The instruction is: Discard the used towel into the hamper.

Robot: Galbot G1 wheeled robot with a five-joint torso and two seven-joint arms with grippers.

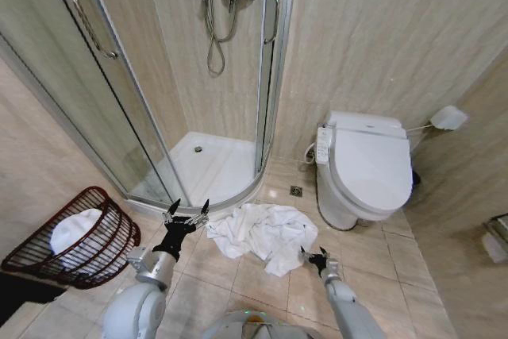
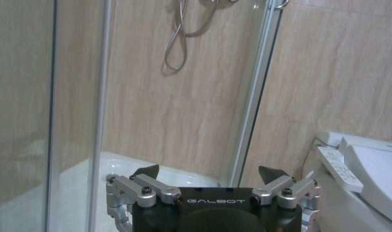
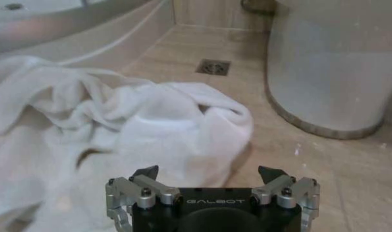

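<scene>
The used towel (image 1: 266, 234) is lying crumpled on the tiled floor (image 1: 373, 275), spreading between the curved shower base (image 1: 208, 171) and the foot of the toilet (image 1: 363, 172), its longer spread running roughly across the robot's front. The right gripper (image 1: 317, 258) is hovering low with its fingers spread apart and holding nothing, just beside the towel's near right edge, so the cloth is lying ahead of it and toward the robot's left. The left gripper (image 1: 187, 215) is sitting by the towel's opposite end with its fingers also wide and empty, but it is raised and pointing toward the shower. By my judgement the right arm is the better placed for the pick. The hamper (image 1: 79, 240) is standing well to the robot's left, tilted, with something white already inside it. The right wrist view is showing what the head view is not: the nearest fold of towel (image 3: 183, 135) bulging directly ahead of the right gripper (image 3: 209, 173), with the floor drain (image 3: 213, 66) beyond, while the left wrist view is looking past the left gripper (image 2: 209, 173) at the shower hose (image 2: 176, 43) and glass rather than any cloth
</scene>
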